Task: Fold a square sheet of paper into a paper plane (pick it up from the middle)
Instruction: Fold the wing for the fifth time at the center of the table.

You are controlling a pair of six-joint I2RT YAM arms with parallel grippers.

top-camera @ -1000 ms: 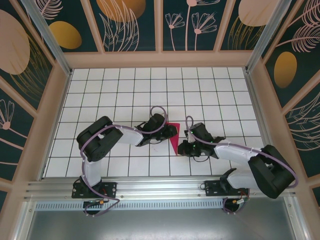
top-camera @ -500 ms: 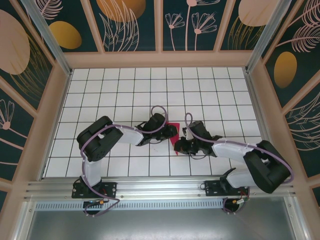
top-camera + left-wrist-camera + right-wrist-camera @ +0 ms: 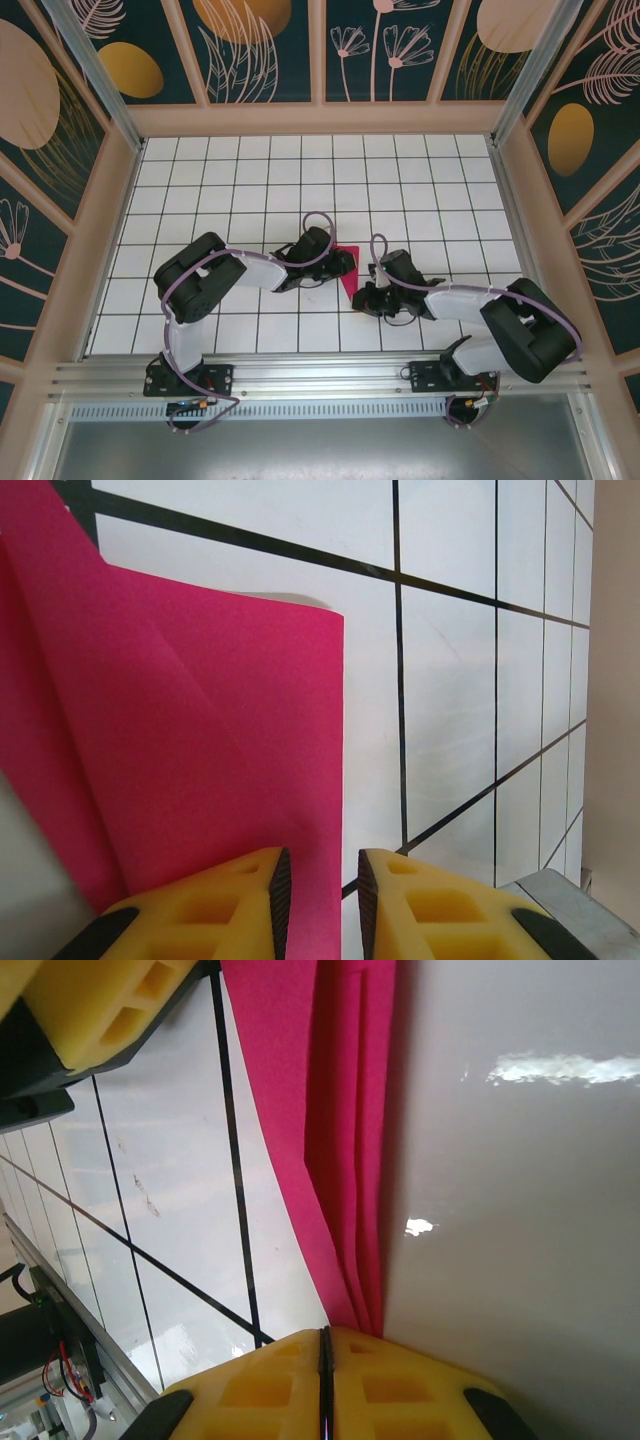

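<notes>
The right hand is closed, its yellow fingers at the narrow tip of the folded pink paper. The left hand is narrowly parted, with the paper's edge lying in the gap. Seen from above, the paper lies on the white tiled desk toward 6 o'clock of centre, the left hand at its 10 o'clock and the right at its 5 o'clock.

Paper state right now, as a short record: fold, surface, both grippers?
paper: pink paper, folded and creased, layers narrowing to a point
surface: white tiled table
left gripper: narrowly open, paper's straight edge runs into the gap
right gripper: shut, fingertips at the paper's point; pinch not clear
</notes>
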